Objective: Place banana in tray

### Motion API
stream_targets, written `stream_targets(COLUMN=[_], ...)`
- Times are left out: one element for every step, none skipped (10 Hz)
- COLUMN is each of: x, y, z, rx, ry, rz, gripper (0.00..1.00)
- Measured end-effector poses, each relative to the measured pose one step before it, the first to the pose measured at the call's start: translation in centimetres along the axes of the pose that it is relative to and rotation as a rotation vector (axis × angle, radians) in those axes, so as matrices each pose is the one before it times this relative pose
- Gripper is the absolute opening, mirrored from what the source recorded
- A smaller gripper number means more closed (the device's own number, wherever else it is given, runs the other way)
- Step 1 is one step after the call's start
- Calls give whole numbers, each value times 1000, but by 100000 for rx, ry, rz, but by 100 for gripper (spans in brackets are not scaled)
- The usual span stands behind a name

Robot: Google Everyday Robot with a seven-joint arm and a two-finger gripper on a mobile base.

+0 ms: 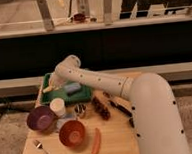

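The green tray sits at the table's back left. My arm reaches in from the right, and my gripper hangs over the tray's left end. It is opening around the small pale yellow banana, which sticks out to the left over the tray's left rim. A light blue oblong object lies in the tray just right of the gripper.
A cream cup, a purple bowl and an orange bowl stand in front of the tray. An orange carrot-like stick and a fork lie near the wooden table's front edge. Dark items lie mid-table.
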Motion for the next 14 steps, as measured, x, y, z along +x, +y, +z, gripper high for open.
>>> stream_targets(x=[-94, 124, 95, 136, 213, 304, 226, 122, 166, 163, -98, -82, 38, 69], y=[40, 97, 5, 123, 180, 190, 148, 56, 124, 108, -16, -53, 24, 31], z=[223, 226, 115, 242, 169, 164, 165, 88, 56, 50, 91, 22, -8, -31], rx=[-168, -252, -128, -673, -820, -1234, -1302, -1494, -1062, -1045, -279, 22, -8, 14], ry=[-463, -298, 40, 101, 207, 590, 933, 1102, 777, 829, 73, -71, 33, 59], rz=[-598, -577, -133, 269, 681, 890, 707, 252, 393, 287, -76, -98, 44, 94], gripper=[79, 80, 80, 80, 80, 80, 80, 80, 80, 80, 80, 80, 80, 80])
